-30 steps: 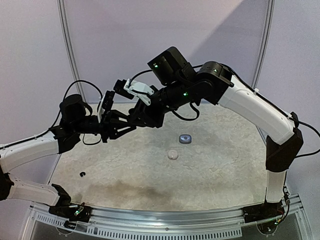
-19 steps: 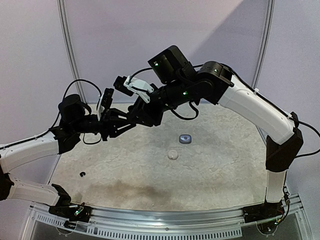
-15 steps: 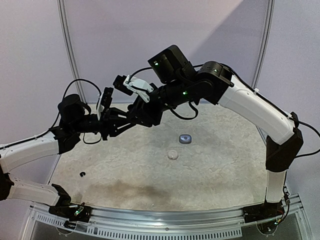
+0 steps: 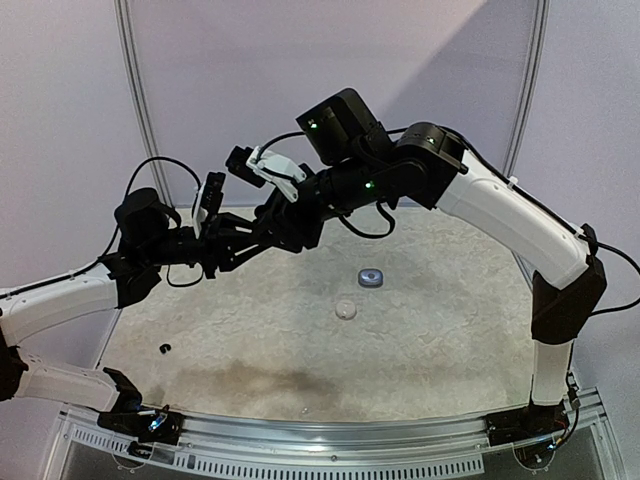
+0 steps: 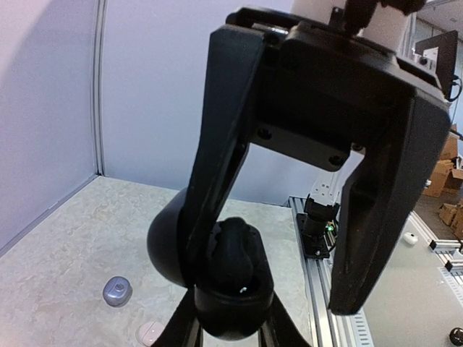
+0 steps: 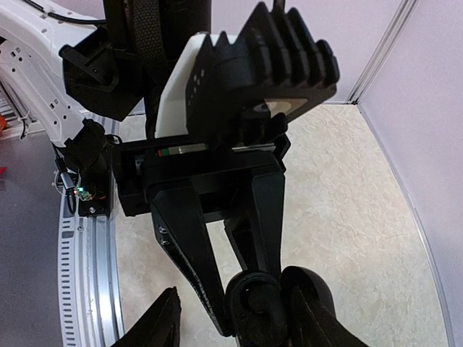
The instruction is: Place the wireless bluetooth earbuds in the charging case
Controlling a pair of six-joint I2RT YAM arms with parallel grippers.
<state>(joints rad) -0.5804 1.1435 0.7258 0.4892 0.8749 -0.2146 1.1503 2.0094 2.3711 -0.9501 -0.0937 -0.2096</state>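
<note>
A black charging case (image 5: 226,307) hangs in mid-air at the back left, lid (image 5: 168,242) hinged open. My left gripper (image 5: 228,337) is shut on the case from the left. A black earbud (image 5: 236,249) sits in the case's well. My right gripper (image 5: 271,289) faces it from above, open, its fingers (image 5: 372,217) spread wide to either side of the case. The right wrist view shows the same case (image 6: 255,302) held in the left gripper (image 6: 253,296), with the right gripper (image 6: 242,324) open around it. From above, the two grippers (image 4: 265,235) meet over the table's back left.
A small silvery-grey case (image 4: 371,277) and a white one (image 4: 346,309) lie mid-table. A tiny black bud (image 4: 164,348) lies at the near left. The wall and a corner post (image 4: 140,100) stand close behind the arms. The metal rail (image 4: 330,440) runs along the near edge.
The right gripper's jaws have spread wider apart around the case. Both grippers have lifted slightly together; the left still holds the case.
</note>
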